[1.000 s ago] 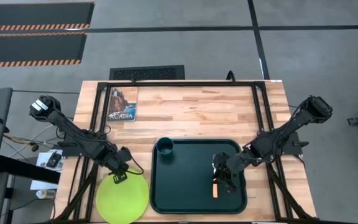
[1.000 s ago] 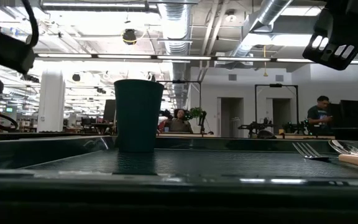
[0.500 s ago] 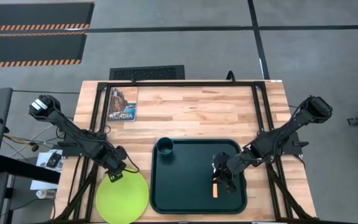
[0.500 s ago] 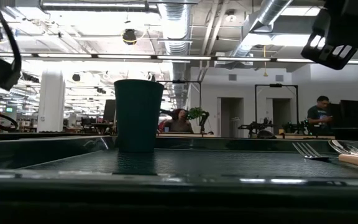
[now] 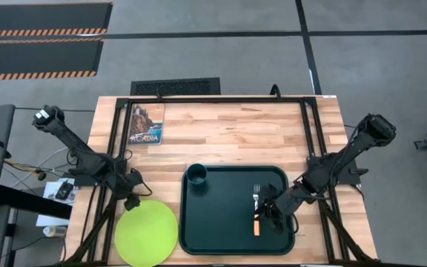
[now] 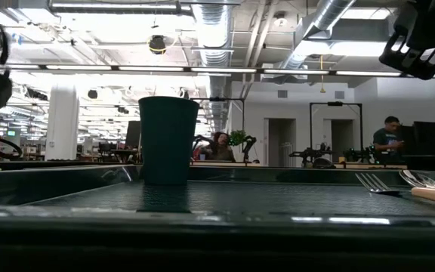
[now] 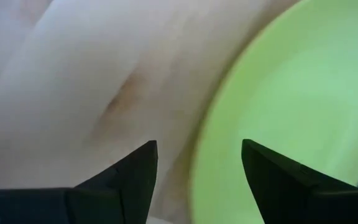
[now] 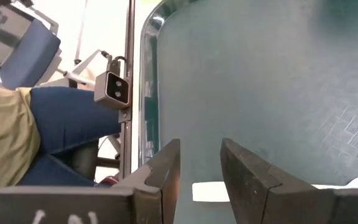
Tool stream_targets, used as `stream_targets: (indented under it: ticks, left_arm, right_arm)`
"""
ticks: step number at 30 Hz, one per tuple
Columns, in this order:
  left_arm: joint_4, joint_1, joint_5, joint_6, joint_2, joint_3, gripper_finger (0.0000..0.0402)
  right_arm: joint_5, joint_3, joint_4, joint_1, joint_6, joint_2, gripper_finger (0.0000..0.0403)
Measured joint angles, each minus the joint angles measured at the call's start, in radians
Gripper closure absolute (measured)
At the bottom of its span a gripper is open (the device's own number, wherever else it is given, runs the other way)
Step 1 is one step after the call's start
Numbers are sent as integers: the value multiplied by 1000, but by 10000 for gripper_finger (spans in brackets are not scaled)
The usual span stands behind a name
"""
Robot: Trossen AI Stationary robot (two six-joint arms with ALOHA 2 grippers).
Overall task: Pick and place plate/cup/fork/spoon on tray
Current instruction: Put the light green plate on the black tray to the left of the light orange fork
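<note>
The lime-green plate lies flat on the table at the near left, beside the dark green tray. My left gripper stands open just off the plate's far-left rim. The teal cup stands upright in the tray's far left corner. The fork lies on the tray's right part, and the spoon's bowl shows beside its tines. My right gripper hovers open over the tray next to them, with nothing between its fingers.
A picture booklet lies at the table's far left. Black frame rails run along the table's edges. Past the tray's rim, the right wrist view shows a person's leg in blue jeans. People stand far off in the room.
My left gripper has drawn back from the plate's far rim toward the table's left and far edges; the plate lies where it was. My right gripper has shifted a little toward the right and near edges, uncovering the fork's head.
</note>
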Motion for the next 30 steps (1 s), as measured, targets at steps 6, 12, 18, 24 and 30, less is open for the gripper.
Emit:
stream_targets:
  ticks: [6, 12, 18, 24, 30]
  left_arm:
    - [92, -45, -5, -107, -88, -115, 182]
    - [124, -56, -17, -86, -77, -119, 187]
    - [137, -56, -6, -109, -25, -118, 236]
    - [169, -56, -19, -129, 26, -117, 289]
    - [175, -56, -26, -171, 47, -117, 380]
  right_arm:
    - [1, 0, 1, 20, 43, 0, 262]
    - [49, 0, 1, 26, 50, 0, 262]
    - [53, 0, 2, 24, 50, 0, 262]
    - [53, 0, 2, 25, 50, 0, 262]
    - [70, 0, 1, 25, 43, 0, 262]
